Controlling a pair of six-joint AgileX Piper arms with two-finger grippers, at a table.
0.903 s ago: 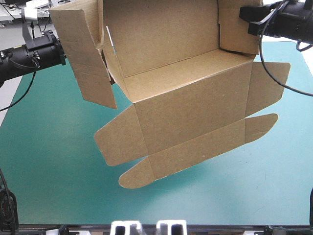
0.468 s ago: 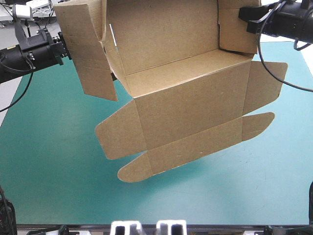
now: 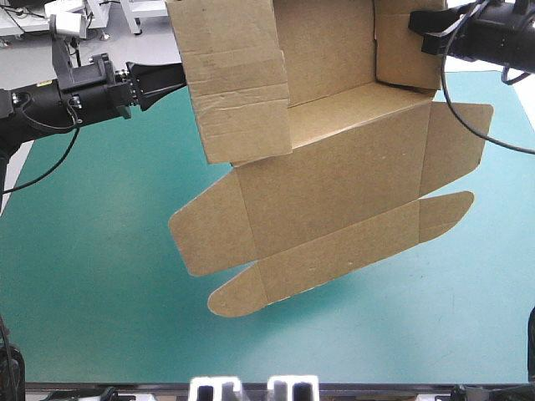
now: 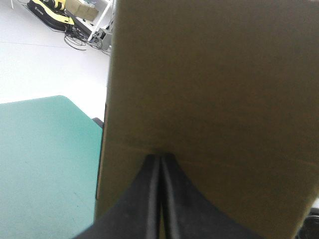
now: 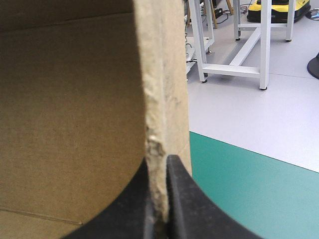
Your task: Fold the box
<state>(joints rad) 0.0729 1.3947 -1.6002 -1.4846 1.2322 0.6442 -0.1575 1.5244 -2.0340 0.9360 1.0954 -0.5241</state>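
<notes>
Counter (image 3: 75, 317), teal-green, fills the near ground. Above it hangs the box (image 3: 334, 192), which is off the surface, judging by the shadow beneath.

Nearest the robot are two round-ended tuck flaps (image 3: 238, 292) and the strip between them, all dangling loose. Beyond them come the broad lid panel, then the base, then the back wall rising at the far side.

The inside faces the robot. The long axis runs across the counter from left to right, with the right end tilted somewhat farther off.

At the far left, a side flap (image 3: 238, 83) stands across the open inside. The left hand (image 3: 177, 75) is pressed together with its tip against that flap's outer face, and nothing shows pinched in it. At the far right, the right hand (image 3: 422, 38) pinches the edge of the right side wall. The wrist view shows the sheet between its fingers, and the board looks frayed there.

Assessment: this is a light, stiff sheet that bends readily only at its creases, and its edges crush under a pinch. The best hold is a wall edge close to a crease, not a loose flap.
</notes>
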